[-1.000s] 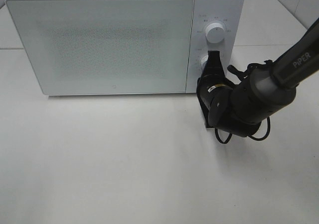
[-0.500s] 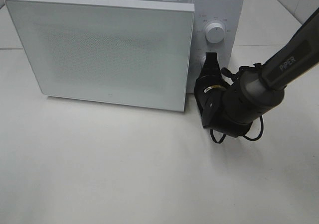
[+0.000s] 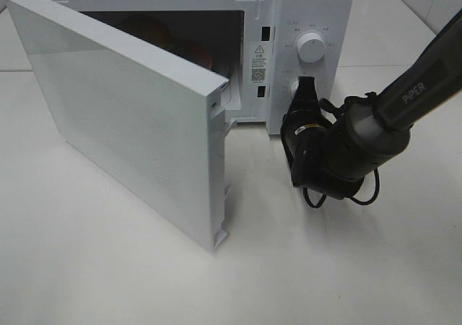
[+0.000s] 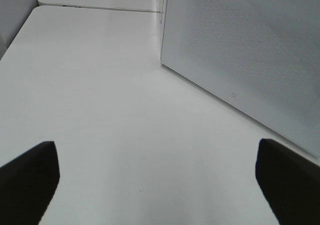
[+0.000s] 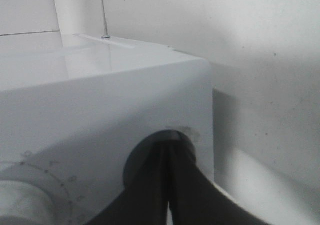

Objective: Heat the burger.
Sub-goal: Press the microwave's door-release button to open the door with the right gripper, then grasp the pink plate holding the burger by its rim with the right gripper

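Observation:
The white microwave (image 3: 315, 7) stands at the back of the table with its door (image 3: 123, 115) swung wide open to the left. Inside, the golden-brown top of the burger (image 3: 148, 30) shows above the door's edge. A bit of red-pink shows beside it; the rest is hidden by the door. My right gripper (image 3: 304, 87) is shut, its tips against the lower control on the microwave's panel, below the upper knob (image 3: 311, 48). In the right wrist view the closed fingertips (image 5: 169, 152) meet on that round control. My left gripper (image 4: 159, 175) is open and empty above bare table.
The open door juts out over the table's front left area; its outer face shows in the left wrist view (image 4: 240, 50). The right arm (image 3: 404, 101) reaches in from the right. The white tabletop (image 3: 108, 267) spreads in front.
The microwave door was closed, then sprang ajar, and now stands wide open, showing the burger inside. My right gripper has stayed at the lower control, shifting only slightly.

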Robot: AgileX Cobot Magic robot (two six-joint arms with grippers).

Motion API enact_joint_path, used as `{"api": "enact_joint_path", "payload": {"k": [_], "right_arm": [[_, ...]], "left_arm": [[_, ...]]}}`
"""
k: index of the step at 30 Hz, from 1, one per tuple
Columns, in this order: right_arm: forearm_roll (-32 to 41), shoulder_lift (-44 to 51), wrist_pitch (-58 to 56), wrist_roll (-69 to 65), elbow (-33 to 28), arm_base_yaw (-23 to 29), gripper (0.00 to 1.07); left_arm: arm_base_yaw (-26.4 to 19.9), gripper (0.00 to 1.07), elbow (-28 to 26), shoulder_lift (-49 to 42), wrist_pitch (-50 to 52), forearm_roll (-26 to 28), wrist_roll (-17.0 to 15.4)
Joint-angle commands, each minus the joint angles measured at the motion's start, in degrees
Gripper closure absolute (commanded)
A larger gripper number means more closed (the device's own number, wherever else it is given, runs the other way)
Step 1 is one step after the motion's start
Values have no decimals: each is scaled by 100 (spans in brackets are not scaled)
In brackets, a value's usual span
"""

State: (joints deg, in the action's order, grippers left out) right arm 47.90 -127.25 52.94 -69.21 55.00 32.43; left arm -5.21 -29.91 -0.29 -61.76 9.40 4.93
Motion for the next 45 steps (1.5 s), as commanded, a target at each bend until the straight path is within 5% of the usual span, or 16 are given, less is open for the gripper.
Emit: {"api": "enact_joint_path", "payload": {"k": [1,30,45], "right_arm": [[-802,46,1278,-74,539,-246,107],[-1450,1427,-722,23,-1547,-92,107],[-1404,3214,-3105,4349,-2114,-103,105]], "left_arm": [[-23,7,6,-115,57,17,6],[-23,7,6,-115,57,17,6],[-23,7,6,-115,57,17,6]]}}
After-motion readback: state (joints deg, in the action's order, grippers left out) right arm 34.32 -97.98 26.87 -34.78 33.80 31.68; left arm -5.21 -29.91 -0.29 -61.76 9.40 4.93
